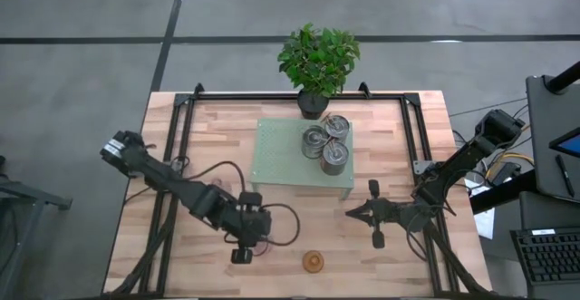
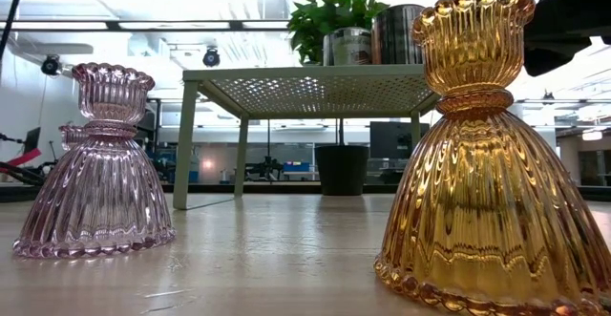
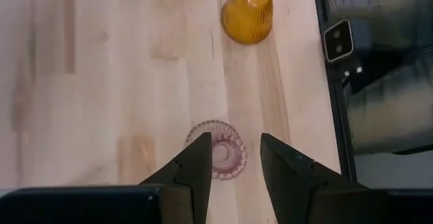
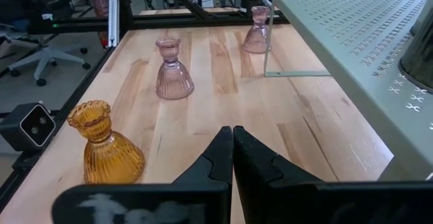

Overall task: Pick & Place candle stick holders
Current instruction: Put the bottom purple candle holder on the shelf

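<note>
A pale pink glass holder (image 3: 220,151) stands on the table, seen from above between the open fingers of my left gripper (image 3: 235,143). That gripper (image 1: 252,238) hovers over it near the table's front, pointing down. The amber holder (image 1: 314,262) stands upright to its right. It also shows in the right wrist view (image 4: 108,146). A second pink holder (image 4: 258,29) stands by a leg of the green stand (image 1: 281,155). Three silvery cans (image 1: 328,142) stand on that stand. My right gripper (image 1: 352,212) is shut and empty, level above the table, right of the amber holder.
A potted green plant (image 1: 317,60) stands at the table's far edge behind the green stand. A black frame rail (image 1: 181,146) runs along the table's left and right sides. Bare wood lies between the amber holder and my right gripper.
</note>
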You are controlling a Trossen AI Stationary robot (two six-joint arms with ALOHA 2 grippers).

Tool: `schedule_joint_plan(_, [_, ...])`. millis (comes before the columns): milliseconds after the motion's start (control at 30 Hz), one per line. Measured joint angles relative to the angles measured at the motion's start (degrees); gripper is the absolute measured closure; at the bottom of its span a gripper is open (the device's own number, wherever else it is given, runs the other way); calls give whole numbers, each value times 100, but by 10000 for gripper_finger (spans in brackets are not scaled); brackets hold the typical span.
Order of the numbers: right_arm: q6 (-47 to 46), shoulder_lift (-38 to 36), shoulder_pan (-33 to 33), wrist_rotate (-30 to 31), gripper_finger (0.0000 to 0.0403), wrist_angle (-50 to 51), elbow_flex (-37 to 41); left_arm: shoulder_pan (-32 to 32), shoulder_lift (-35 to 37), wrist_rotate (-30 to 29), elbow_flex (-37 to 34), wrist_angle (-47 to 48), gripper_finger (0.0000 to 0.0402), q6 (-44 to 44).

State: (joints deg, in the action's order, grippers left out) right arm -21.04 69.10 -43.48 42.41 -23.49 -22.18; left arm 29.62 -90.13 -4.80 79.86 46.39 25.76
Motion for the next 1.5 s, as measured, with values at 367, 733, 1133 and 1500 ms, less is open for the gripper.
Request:
schedule_joint_plan(367, [0, 0, 0, 19, 394, -2, -2, 316, 0, 73, -852, -866, 280, 325])
schedule_joint_plan(733, [-66, 0, 0, 22, 394, -2, -4, 521, 0, -271, -1377, -1446, 280, 177])
schedule_joint_plan(1133, [-103, 0, 0, 92, 394, 6, -4, 517, -68, -430, -1801, -1975, 280, -46])
schedule_joint_plan(1500, [-105, -2, 1, 122, 394, 17, -6, 512, -389, -347, -1678, -1986, 283, -43])
